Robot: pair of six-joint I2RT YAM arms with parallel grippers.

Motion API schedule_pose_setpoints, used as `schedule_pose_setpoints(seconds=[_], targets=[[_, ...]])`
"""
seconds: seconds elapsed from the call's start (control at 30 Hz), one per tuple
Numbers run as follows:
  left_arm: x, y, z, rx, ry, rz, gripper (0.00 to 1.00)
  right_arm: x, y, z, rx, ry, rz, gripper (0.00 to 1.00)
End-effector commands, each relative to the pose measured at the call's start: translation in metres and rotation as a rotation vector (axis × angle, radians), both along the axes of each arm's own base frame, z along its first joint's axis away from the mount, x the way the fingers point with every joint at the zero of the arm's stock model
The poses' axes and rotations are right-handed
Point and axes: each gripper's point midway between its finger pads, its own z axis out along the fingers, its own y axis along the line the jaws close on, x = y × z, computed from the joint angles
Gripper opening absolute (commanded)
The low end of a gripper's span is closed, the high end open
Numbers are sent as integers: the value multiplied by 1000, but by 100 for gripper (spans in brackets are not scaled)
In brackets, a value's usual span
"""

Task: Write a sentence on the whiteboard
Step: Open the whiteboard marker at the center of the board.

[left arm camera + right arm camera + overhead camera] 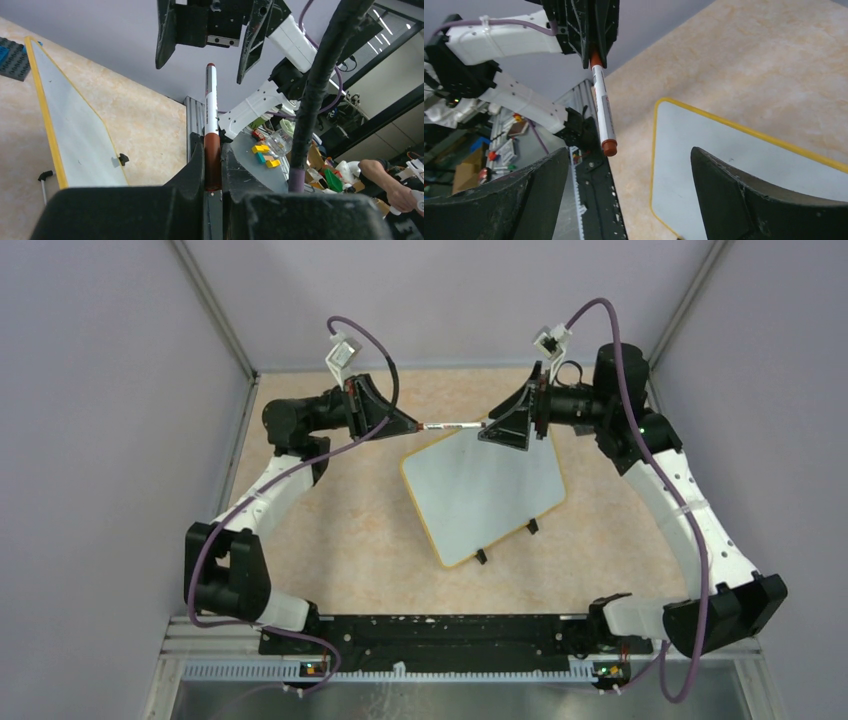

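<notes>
Top view, left arm: is stretching from its base up the left side of the counter (340,540), then bending right at the far end, wrist lying level.
Top view, left fingers (400,421): are pinching a marker (450,425), which is lying level in the air and pointing right.
Top view, right arm: is mirroring this, rising along the right side and turning left.
Top view, right fingers (510,430): are facing the left ones at the marker's free end. How wide they are standing cannot be told from here.
Top view, board (485,495): is lying skewed on the counter, just nearer the bases than the marker. Its two black feet (481,557) are pointing toward the bases.
Left wrist, left fingers (192,172): are clamping tight on the red-brown end of the marker (211,100), the white barrel running straight away.
Left wrist, right fingers (165,35): are hanging spread wide, the marker's dark tip sitting between them and touching neither.
Left wrist, only here: a dark grey studded plate with blue bricks on it is peeking out by the far corner of the board (75,130).
Right wrist, right fingers (744,200): are standing wide apart, gripping nothing.
Right wrist, marker (603,107): is sticking out from the left fingers (586,30), its red-brown end floating over the gap, clear of both.
Right wrist, board (724,165): is showing a yellow rim and a rounded corner on the counter (749,60).
</notes>
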Motion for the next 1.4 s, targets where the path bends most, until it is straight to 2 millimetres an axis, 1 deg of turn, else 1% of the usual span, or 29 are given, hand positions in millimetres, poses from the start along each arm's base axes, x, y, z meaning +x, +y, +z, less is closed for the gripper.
schedule_pose_setpoints(seconds=[0.0, 0.03, 0.1, 0.17, 0.23, 0.37, 0.47, 0.57, 0.67, 0.83, 1.07, 1.23, 1.37], targets=[[-14, 3, 12, -48, -77, -8, 0, -11, 11, 27, 121, 28, 104, 87], [-13, 3, 13, -56, -73, -1, 0, -12, 13, 28, 132, 44, 111, 85], [-11, 2, 13, -62, -61, 8, 0, -14, 19, 31, 150, 61, 128, 76], [-8, 1, 13, -61, -48, 21, 0, -16, 25, 31, 159, 80, 146, 65], [-6, 0, 13, -64, -43, 40, 0, -17, 33, 31, 158, 85, 157, 57], [-8, -5, 16, -63, -52, 46, 0, -17, 43, 28, 147, 92, 162, 44], [-7, -8, 16, -63, -47, 61, 0, -17, 48, 27, 145, 96, 164, 40], [-6, -10, 14, -69, -23, 65, 0, -17, 51, 28, 151, 100, 167, 34], [-6, -14, 12, -67, -15, 54, 0, -15, 53, 30, 153, 102, 164, 33], [-8, -20, 10, -62, -14, 33, 0, -14, 55, 33, 164, 104, 168, 34], [-9, -23, 8, -57, -10, 25, 0, -12, 58, 37, 180, 113, 168, 35], [-8, -24, 8, -58, -4, 28, 0, -16, 61, 37, 183, 116, 188, 32], [-7, -24, 8, -61, -2, 31, 0, -20, 63, 35, 179, 120, 208, 32]])
